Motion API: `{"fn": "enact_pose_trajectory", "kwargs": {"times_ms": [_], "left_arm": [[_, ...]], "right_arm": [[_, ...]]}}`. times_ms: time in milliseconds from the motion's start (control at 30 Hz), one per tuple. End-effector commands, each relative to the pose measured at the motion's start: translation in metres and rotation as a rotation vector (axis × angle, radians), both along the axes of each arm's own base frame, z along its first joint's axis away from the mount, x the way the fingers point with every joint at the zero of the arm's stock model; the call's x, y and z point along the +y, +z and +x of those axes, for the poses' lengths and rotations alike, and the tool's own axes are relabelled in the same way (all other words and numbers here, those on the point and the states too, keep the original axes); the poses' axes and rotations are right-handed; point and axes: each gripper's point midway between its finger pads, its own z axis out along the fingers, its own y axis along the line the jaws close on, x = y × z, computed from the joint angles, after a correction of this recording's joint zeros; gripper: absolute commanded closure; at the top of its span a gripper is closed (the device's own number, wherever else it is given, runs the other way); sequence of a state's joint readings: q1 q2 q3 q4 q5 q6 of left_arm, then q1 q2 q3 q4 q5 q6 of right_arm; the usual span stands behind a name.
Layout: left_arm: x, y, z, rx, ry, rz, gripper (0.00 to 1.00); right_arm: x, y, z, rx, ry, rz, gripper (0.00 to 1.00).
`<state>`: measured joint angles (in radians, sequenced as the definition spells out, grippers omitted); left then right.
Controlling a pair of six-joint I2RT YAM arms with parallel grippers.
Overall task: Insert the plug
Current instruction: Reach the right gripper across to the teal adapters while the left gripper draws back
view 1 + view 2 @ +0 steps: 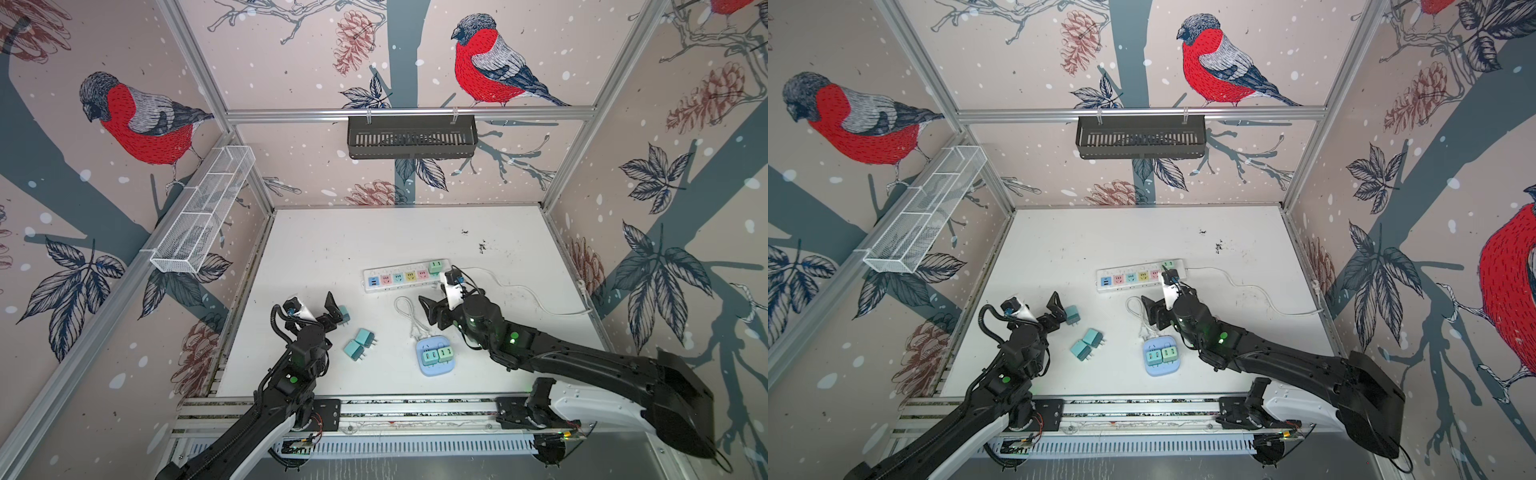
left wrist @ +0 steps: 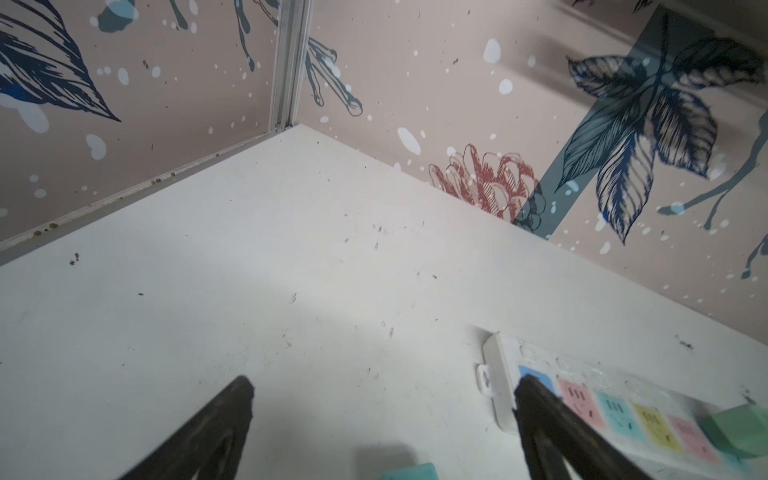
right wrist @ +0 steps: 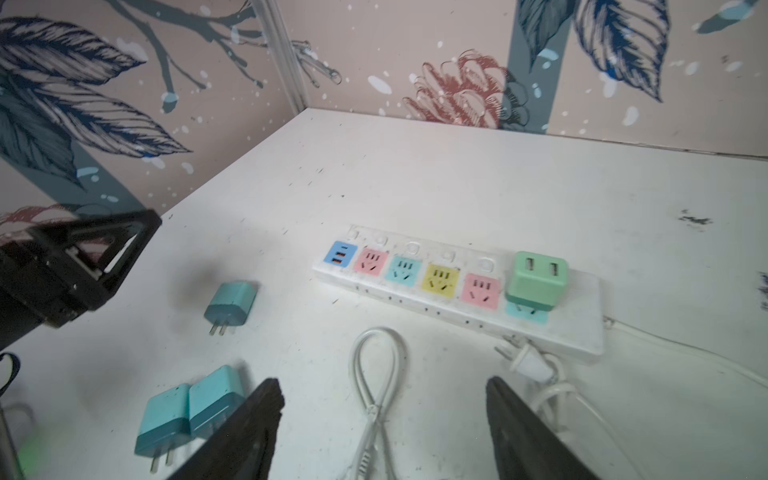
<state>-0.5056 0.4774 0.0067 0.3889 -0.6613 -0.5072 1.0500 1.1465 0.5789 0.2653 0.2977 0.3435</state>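
A white power strip [image 1: 376, 286] [image 3: 582, 316] with coloured sockets lies mid-table, and a green adapter [image 1: 435, 266] [image 3: 536, 282] sits in its right end socket. One teal plug [image 1: 344, 314] [image 3: 230, 305] lies flat just beside my left gripper [image 1: 334, 311] [image 2: 384, 388], which is open and empty; only the plug's edge [image 2: 409, 471] shows in the left wrist view. Two more teal plugs [image 1: 358, 343] [image 3: 187, 409] lie side by side nearer the front. My right gripper [image 1: 436, 305] [image 3: 384, 388] hangs open and empty above a looped white cable [image 3: 378, 374], in front of the strip.
A blue round socket hub [image 1: 434, 370] with two green adapters stands near the front. Its white two-pin plug [image 3: 528, 361] lies against the strip. The strip's own cord [image 1: 519, 291] trails to the right wall. A wire basket [image 1: 199, 216] and a black basket [image 1: 411, 137] hang on the walls.
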Motion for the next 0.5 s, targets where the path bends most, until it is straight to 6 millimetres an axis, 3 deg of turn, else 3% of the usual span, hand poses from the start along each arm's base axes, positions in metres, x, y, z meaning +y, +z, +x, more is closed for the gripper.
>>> {"fn": "enact_pose_trajectory", "kwargs": {"times_ms": [0, 233, 467], "left_arm": [[0.013, -0.009, -0.005, -0.020, 0.069, -0.035, 0.03], [0.018, -0.016, -0.001, 0.043, 0.118, -0.018, 0.03], [0.023, -0.023, 0.006, 0.093, 0.124, -0.045, 0.03]], "right_arm": [[0.019, -0.017, -0.010, 0.023, 0.032, -0.083, 0.25], [0.071, -0.044, -0.032, 0.081, 0.174, -0.148, 0.30], [0.104, -0.072, -0.039, 0.141, 0.246, -0.228, 0.34]]}}
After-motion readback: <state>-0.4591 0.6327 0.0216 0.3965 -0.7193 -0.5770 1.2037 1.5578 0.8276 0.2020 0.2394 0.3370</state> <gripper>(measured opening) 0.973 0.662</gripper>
